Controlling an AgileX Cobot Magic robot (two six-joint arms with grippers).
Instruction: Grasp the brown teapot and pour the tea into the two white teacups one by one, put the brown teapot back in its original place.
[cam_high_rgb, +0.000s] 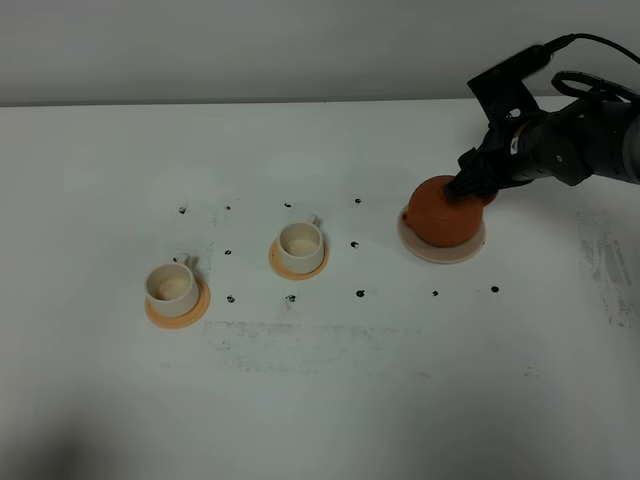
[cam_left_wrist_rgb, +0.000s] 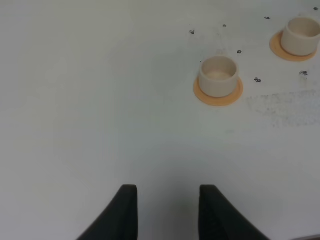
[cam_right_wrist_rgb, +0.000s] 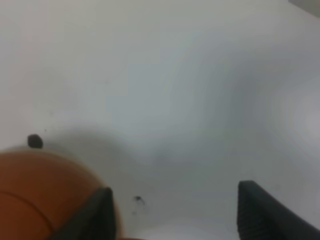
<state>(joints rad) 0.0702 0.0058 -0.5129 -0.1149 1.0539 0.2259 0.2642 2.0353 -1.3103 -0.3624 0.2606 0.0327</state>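
Left end effector (cam_left_wrist_rgb: 167, 190) idle over bare counter (cam_high_rgb: 320, 400), off to the left and out of the high view; fingers apart, nothing between them; no part in this step.

Outer teacup (cam_high_rgb: 172, 284) and inner teacup (cam_high_rgb: 300, 243) each upright on an orange saucer (cam_high_rgb: 178, 312), well apart from each other; insides look pale, no dark tea seen, so pouring judged not begun.

Brown teapot (cam_high_rgb: 440, 215) upright on the beige coaster (cam_high_rgb: 440, 252), right of both cups, spout toward them.

Step in hand, my read: securing the pot. Right end effector (cam_high_rgb: 468, 188) sits at the pot's upper back, away from the spout; jaws spread wide, released, bare counter showing between them in the wrist view, pot body just beside one finger; handle itself hidden, can't tell if it lies inside the gap. To do it well: centre the handle between the fingers before clenching, not the round body, which would likely slip; close firmly, lift straight up off the coaster, keep level so the lid stays on.

Right arm reaches in from the right edge, wrist angled down and leftward onto the pot.
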